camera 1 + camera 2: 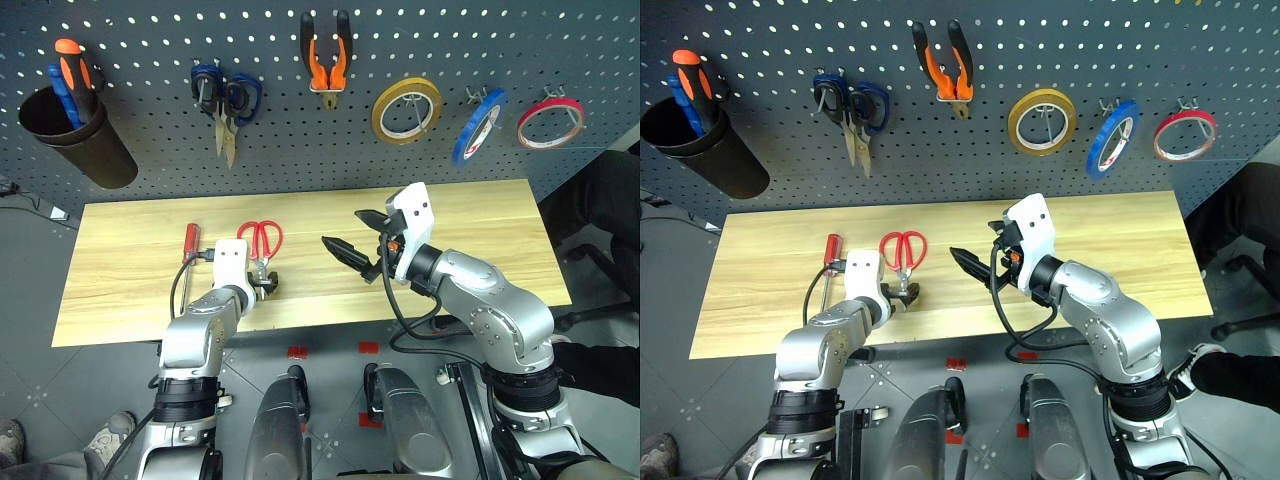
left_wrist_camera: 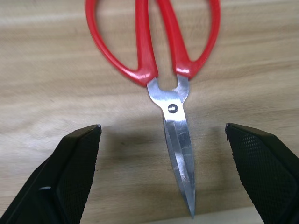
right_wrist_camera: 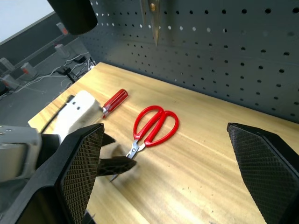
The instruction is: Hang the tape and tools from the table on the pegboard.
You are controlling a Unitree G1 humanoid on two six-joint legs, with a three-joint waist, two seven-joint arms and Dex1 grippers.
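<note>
At the upper left of the head view you see a black cup (image 1: 78,140) on the pegboard (image 1: 300,120), with an orange screwdriver (image 1: 73,62) and a blue screwdriver (image 1: 62,92) in it. To the right of it hang the dark blue scissors (image 1: 226,100), then the pliers (image 1: 327,60), already on the board.

Lower, on the bench (image 1: 130,260), the red-handled screwdriver (image 1: 189,242) lies at the left, just beside your left gripper (image 1: 266,283). Its jaws are spread wide and hold nothing. The red scissors (image 2: 161,60) lie flat between them: in the left wrist view the blades point toward the camera, in the middle of the gap, and the handles are further away. The fingers (image 2: 70,172) stand on both sides of the blades, apart from them.

In the centre, your right gripper (image 1: 358,242) hangs above the bench with the jaws also spread and empty, well apart from the scissors.

At the upper right, the yellow tape (image 1: 407,110), the blue tape (image 1: 479,126) and the red tape (image 1: 550,121) hang on hooks.
</note>
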